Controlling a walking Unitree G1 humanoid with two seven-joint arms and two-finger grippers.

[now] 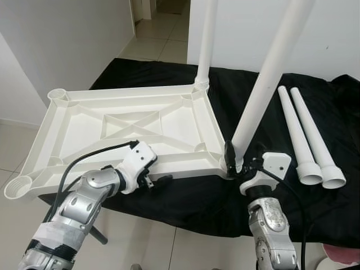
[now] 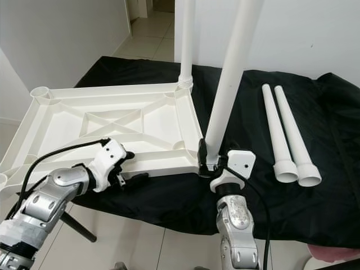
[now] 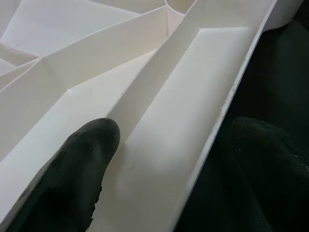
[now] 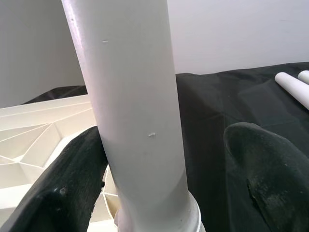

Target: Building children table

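Observation:
A white plastic tabletop (image 1: 169, 129) lies upside down on a black cloth (image 1: 191, 199). One white leg (image 1: 207, 39) stands in its far right corner socket. A second leg (image 1: 270, 73) stands tilted in the near right socket. My right gripper (image 1: 242, 160) is open around the base of this leg (image 4: 135, 111); one finger (image 4: 72, 179) touches it and the other stands apart. My left gripper (image 1: 153, 181) is open around the tabletop's near rim (image 3: 203, 96), with one finger (image 3: 77, 169) inside the channel and the other outside it.
Two loose white legs (image 1: 298, 138) (image 1: 318, 138) lie side by side on the cloth at the right. The two left corner sockets (image 1: 58, 94) (image 1: 18, 187) are empty and overhang the cloth. Tiled floor lies below, with a doorway behind.

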